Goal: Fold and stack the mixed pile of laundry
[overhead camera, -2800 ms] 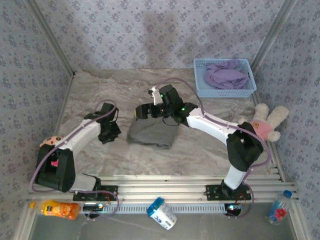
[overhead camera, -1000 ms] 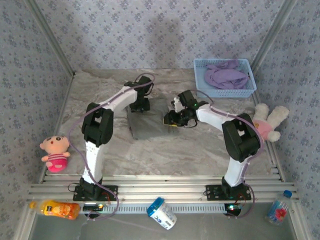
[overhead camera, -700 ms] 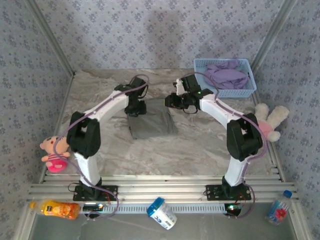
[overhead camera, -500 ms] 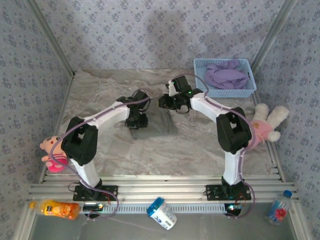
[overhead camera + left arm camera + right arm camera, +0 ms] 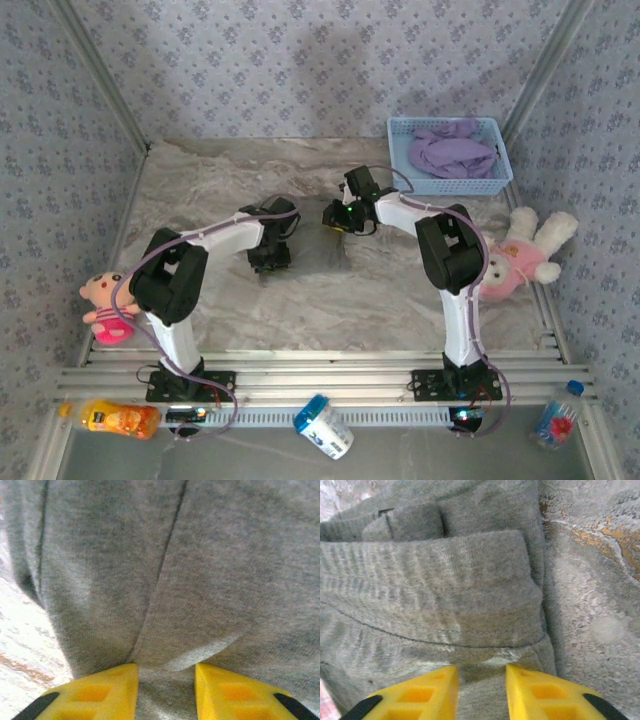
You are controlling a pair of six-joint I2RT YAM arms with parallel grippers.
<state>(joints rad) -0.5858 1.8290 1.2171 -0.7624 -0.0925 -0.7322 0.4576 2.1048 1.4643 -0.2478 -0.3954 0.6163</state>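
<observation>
The gray garment (image 5: 308,245) lies folded on the marble table between my two grippers. My left gripper (image 5: 270,258) is at its near left edge and my right gripper (image 5: 333,215) at its far right edge. In the left wrist view the yellow fingers of the left gripper (image 5: 166,672) are open over the gray garment (image 5: 200,555), which has a seam running up it. In the right wrist view the right gripper (image 5: 482,672) is open over the gray garment (image 5: 435,580) just below a ribbed band. The lavender T-shirt (image 5: 452,152) is crumpled in the blue basket.
The light blue basket (image 5: 450,186) stands at the far right. A pink-and-white plush toy (image 5: 525,250) lies beside the right arm and a plush doll (image 5: 110,300) at the left edge. On the near rail are an orange bottle (image 5: 120,418), a can (image 5: 325,425) and a water bottle (image 5: 555,420).
Both grippers went to the garment's far edge and are now opening over it. The gray garment now lies narrower and more folded than before.
</observation>
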